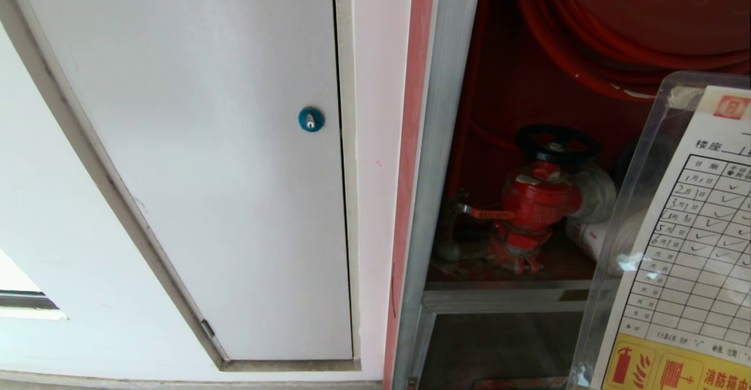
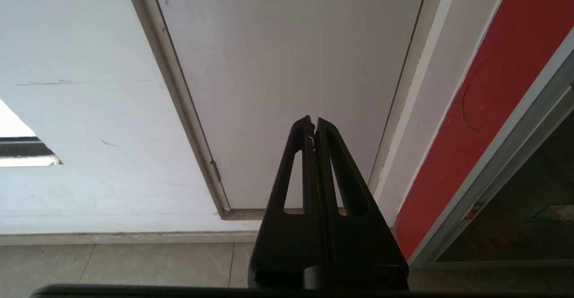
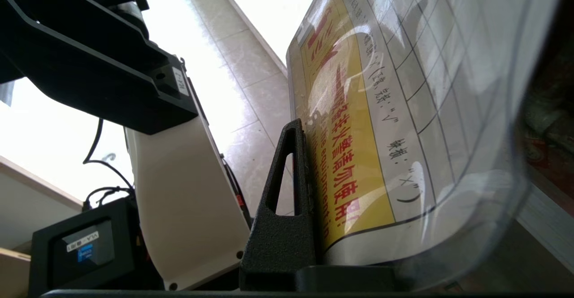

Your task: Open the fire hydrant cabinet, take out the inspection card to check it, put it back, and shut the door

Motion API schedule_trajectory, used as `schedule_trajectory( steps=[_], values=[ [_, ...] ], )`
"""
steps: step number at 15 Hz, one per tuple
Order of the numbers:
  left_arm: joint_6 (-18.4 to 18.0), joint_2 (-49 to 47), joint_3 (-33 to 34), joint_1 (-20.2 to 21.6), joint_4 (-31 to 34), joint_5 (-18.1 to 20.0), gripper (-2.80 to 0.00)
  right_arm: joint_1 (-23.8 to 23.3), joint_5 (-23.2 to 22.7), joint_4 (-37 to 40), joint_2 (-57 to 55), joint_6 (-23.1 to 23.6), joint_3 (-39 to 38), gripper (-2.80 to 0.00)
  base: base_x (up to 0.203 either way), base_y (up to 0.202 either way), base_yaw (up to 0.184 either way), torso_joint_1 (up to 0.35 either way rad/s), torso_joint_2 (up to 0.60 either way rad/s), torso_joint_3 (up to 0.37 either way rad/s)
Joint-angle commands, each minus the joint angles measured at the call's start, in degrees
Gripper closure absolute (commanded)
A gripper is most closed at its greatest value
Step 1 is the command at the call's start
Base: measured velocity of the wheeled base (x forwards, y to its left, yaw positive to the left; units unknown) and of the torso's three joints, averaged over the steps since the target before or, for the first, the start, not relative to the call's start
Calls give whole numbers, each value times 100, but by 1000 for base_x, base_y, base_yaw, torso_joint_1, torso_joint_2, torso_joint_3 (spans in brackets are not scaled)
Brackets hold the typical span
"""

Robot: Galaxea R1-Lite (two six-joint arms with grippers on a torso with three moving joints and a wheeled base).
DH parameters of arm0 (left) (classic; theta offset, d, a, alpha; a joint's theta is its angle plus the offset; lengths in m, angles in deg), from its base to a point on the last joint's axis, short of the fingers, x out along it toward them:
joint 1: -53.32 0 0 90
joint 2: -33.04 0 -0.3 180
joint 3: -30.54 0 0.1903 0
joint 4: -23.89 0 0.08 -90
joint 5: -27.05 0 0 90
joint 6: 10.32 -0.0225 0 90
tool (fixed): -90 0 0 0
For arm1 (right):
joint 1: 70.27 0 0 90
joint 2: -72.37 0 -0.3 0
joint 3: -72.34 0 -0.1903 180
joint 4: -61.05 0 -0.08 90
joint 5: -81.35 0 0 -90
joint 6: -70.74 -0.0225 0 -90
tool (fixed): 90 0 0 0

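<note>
The fire hydrant cabinet [image 1: 446, 143] stands open on the right, red inside, with a red valve [image 1: 537, 202], a rolled white hose [image 1: 592, 231] and the red hose reel [image 1: 633, 20]. The inspection card [image 1: 686, 249], a printed grid sheet in a clear sleeve with a yellow strip, is held up at the right edge in front of the cabinet. My right gripper [image 3: 307, 127] is shut on the card [image 3: 381, 110] at its yellow end; one black finger [image 3: 287, 186] shows and the card hides the other. My left gripper [image 2: 314, 123] is shut and empty, pointing at the white door. The cabinet's door is out of view.
A white door [image 1: 205, 143] with a blue round lock [image 1: 311, 119] fills the wall left of the cabinet. A red strip [image 2: 484, 110] borders the cabinet's silver frame [image 2: 520, 150]. Tiled floor [image 2: 112, 262] lies below. My own white body [image 3: 179, 199] is beside the right gripper.
</note>
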Motion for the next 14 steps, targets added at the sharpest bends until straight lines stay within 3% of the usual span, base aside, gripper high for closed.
schedule_trajectory(
  steps=[1,10,14],
  values=[
    [-9,-5,0,2,-1,1,0,3,-46,5,-91,2,22,0,0,0,0,0,0,0],
    [-9,-5,0,2,-1,1,0,26,-72,18,-302,-5,162,0,0,0,0,0,0,0],
    [0,-5,0,2,-1,1,0,890,-30,7,-805,-26,476,0,0,0,0,0,0,0]
  ],
)
